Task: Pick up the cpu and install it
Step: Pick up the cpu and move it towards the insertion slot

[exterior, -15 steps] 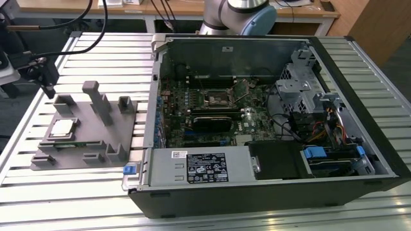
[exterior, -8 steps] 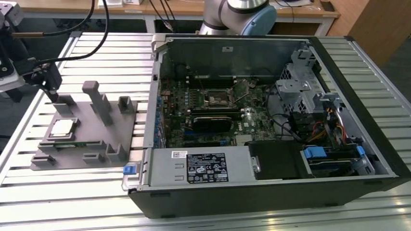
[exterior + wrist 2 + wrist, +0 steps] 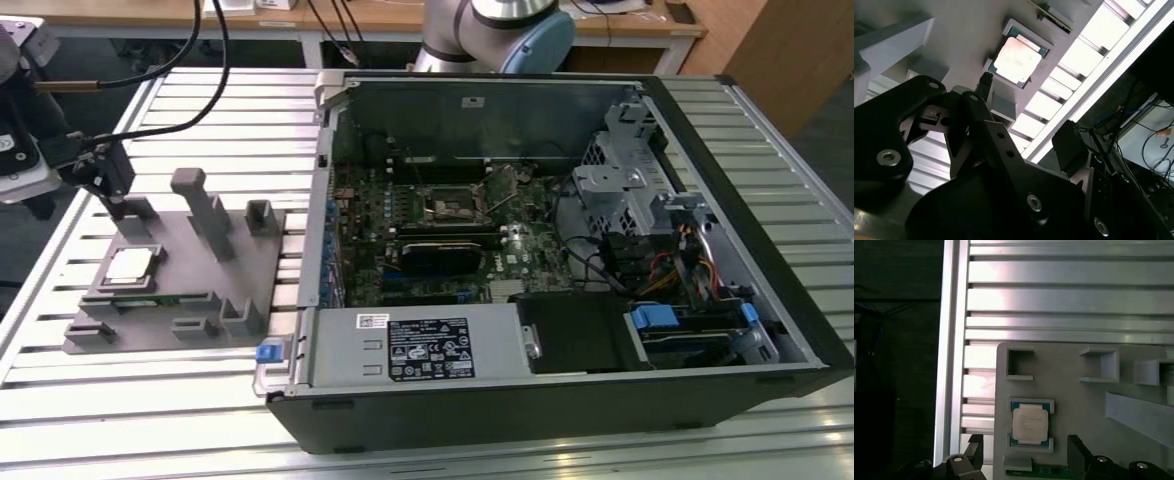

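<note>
The cpu (image 3: 130,265) is a small flat square chip with a pale metal top. It lies in a pocket of the grey plastic fixture (image 3: 200,290) at the exterior view's left. My gripper (image 3: 118,200) hangs just above and behind the chip. In both wrist views the cpu (image 3: 1029,422) (image 3: 1017,60) lies ahead of the two black fingers. My gripper (image 3: 1025,450) (image 3: 1026,112) is open, with nothing between the fingers (image 3: 1076,447). The black socket frame (image 3: 451,205) sits in the middle of the motherboard inside the open computer case (image 3: 534,400).
A green memory stick (image 3: 150,300) lies in a slot of the fixture in front of the cpu. Grey posts (image 3: 200,205) stand upright on the fixture next to the gripper. The slatted aluminium table (image 3: 227,120) carries both fixture and case. Its edge runs near the fixture.
</note>
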`<state>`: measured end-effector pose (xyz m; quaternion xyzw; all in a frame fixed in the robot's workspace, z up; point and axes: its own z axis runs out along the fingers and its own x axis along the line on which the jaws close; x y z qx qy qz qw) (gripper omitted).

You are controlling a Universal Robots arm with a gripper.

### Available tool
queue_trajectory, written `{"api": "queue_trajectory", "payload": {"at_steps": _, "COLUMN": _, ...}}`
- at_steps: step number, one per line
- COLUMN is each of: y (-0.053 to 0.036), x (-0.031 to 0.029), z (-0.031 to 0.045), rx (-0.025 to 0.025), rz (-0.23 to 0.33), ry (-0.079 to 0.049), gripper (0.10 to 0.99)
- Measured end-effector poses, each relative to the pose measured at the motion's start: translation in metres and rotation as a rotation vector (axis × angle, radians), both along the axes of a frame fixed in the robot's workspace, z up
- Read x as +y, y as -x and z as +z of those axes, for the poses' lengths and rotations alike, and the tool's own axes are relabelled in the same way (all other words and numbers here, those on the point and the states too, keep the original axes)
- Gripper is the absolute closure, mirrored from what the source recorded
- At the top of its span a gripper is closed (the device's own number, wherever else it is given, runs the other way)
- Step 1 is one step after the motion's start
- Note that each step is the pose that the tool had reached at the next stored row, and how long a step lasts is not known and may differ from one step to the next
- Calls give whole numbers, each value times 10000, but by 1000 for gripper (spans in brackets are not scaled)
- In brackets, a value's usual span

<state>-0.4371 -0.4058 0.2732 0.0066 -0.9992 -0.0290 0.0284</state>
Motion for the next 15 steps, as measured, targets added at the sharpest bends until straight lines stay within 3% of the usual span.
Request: {"api": "queue_trajectory", "payload": {"at_steps": 15, "y": 1, "x": -7, "z": -242, "rx": -50, "rz": -2, "ry": 0, "gripper": 325}}
